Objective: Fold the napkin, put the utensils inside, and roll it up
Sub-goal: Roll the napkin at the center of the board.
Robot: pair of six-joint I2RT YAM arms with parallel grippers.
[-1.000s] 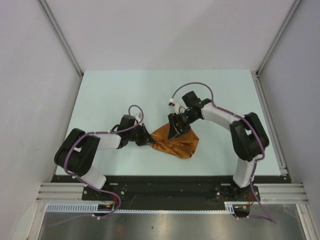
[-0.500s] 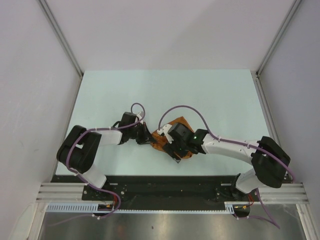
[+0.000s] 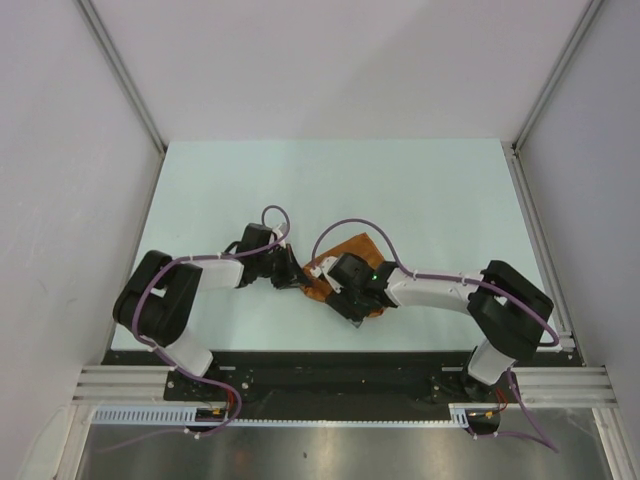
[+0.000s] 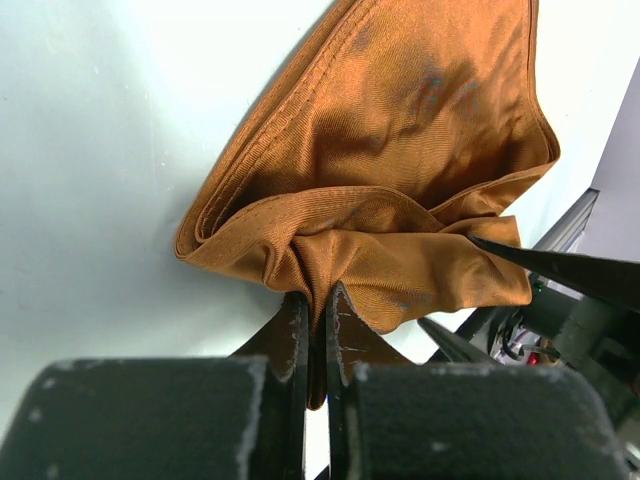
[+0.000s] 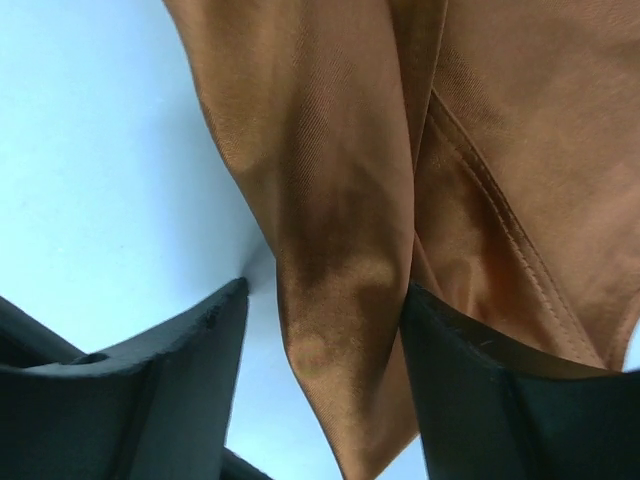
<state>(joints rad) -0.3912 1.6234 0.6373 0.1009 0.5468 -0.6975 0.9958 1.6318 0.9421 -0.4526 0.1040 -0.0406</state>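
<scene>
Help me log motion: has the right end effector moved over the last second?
Yes: the right end effector moved toward the table's near edge, across the napkin.

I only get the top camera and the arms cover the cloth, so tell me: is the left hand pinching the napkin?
Observer: Yes, the left hand is shut on a bunched edge of the napkin.
Operator: And the other one?
Observer: The right hand is open, a fold of the cloth between its fingers.
Operator: See a spoon?
Observer: No spoon shows in either wrist view.
</scene>
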